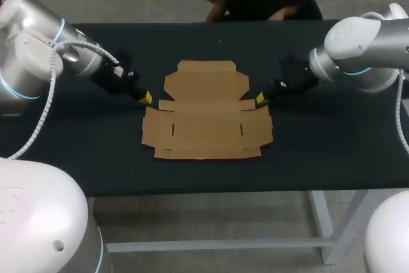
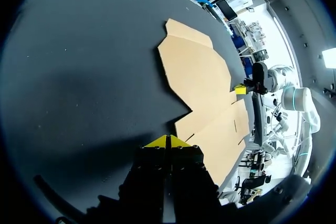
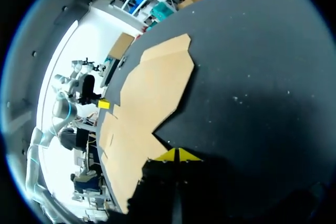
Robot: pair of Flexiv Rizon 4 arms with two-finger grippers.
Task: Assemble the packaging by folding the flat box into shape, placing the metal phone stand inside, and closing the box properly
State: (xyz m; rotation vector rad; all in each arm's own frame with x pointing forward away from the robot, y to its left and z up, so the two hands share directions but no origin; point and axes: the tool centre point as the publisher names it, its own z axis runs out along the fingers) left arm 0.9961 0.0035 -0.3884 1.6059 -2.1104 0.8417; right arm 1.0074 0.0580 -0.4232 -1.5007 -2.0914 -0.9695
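Note:
A flat, unfolded brown cardboard box (image 1: 206, 112) lies in the middle of the black table (image 1: 77, 151). My left gripper (image 1: 146, 98) is shut, its yellow tips pressed together just off the box's left edge, at the notch between lid and side flap. My right gripper (image 1: 261, 98) is shut as well, mirrored at the box's right edge. In the left wrist view the closed tips (image 2: 167, 141) point at the cardboard (image 2: 202, 87), with the other gripper (image 2: 240, 89) across it. The right wrist view shows its tips (image 3: 177, 155) beside the box (image 3: 142, 108). No metal phone stand is in view.
A person leans over the table's far edge (image 1: 211, 17), behind the box. Bare black tabletop surrounds the cardboard on every side.

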